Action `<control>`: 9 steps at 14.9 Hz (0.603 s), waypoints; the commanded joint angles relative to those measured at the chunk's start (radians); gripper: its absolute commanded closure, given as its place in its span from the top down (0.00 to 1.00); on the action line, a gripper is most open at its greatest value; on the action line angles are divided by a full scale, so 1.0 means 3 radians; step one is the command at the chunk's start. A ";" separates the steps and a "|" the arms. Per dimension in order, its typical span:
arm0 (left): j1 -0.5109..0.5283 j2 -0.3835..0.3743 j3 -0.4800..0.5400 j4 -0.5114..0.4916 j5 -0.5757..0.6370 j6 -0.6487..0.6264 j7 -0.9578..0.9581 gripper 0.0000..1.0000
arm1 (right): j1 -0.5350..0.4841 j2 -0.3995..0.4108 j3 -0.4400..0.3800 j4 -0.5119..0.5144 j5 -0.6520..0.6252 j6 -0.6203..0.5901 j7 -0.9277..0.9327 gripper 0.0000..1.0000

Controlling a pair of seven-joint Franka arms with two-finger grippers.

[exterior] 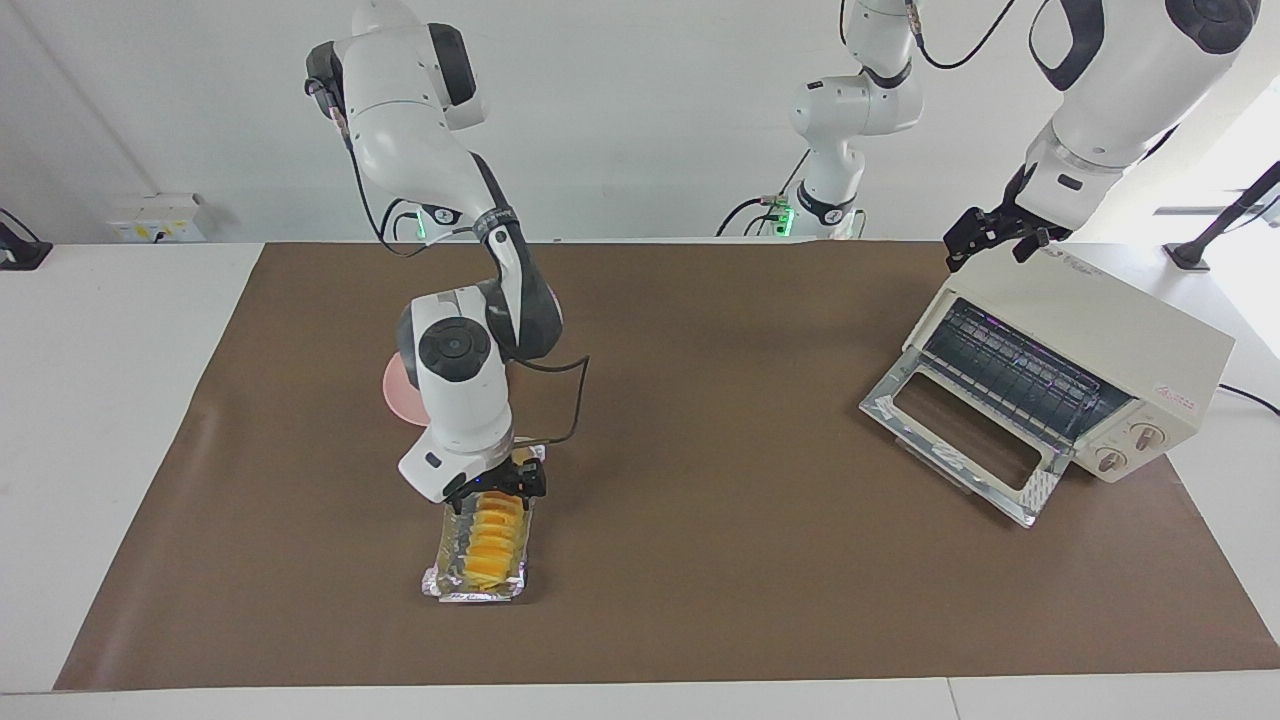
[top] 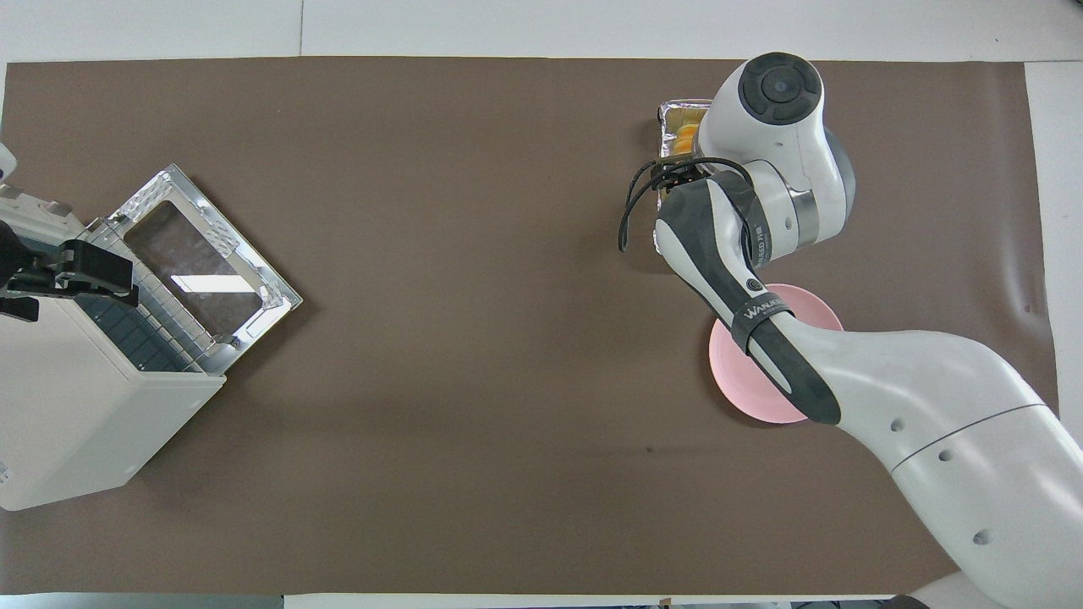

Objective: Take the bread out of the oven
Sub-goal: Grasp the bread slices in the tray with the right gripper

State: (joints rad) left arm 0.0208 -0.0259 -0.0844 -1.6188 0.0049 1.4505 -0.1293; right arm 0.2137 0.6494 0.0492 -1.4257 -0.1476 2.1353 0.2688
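Observation:
The bread (exterior: 492, 538) is a golden-yellow ridged loaf lying in a crinkled silver foil tray (exterior: 470, 588) on the brown mat, toward the right arm's end of the table. A sliver of the bread (top: 687, 132) also shows in the overhead view, past the arm. My right gripper (exterior: 497, 492) points down at the middle of the loaf and tray, low over them. The cream-white oven (exterior: 1100, 345) stands at the left arm's end with its glass door (exterior: 955, 440) dropped open and its wire rack bare. My left gripper (exterior: 992, 243) rests at the oven's top edge, above the opening.
A round pink plate (exterior: 398, 398) lies nearer to the robots than the foil tray, partly under the right arm (top: 744, 279). The brown mat (exterior: 700, 560) covers most of the table. The oven's power cable (exterior: 1250, 398) runs off at the left arm's end.

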 commanded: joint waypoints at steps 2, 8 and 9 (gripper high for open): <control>0.0058 -0.0103 -0.0026 -0.0101 -0.0037 0.0028 0.0047 1.00 | -0.0037 -0.0027 0.0025 -0.0131 -0.0101 0.0133 0.0060 0.97; 0.0058 -0.0103 -0.0026 -0.0096 -0.0037 0.0028 0.0047 1.00 | -0.0068 -0.0058 0.0030 -0.0361 -0.0091 0.0588 0.0152 0.43; 0.0058 -0.0103 -0.0026 -0.0101 -0.0037 0.0028 0.0047 1.00 | -0.0068 -0.0058 0.0030 -0.0361 -0.0091 0.0583 0.0157 0.11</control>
State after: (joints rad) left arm 0.0208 -0.0259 -0.0843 -1.6188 0.0049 1.4505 -0.1293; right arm 0.2054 0.6515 0.0465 -1.4949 -0.1508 2.2822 0.2866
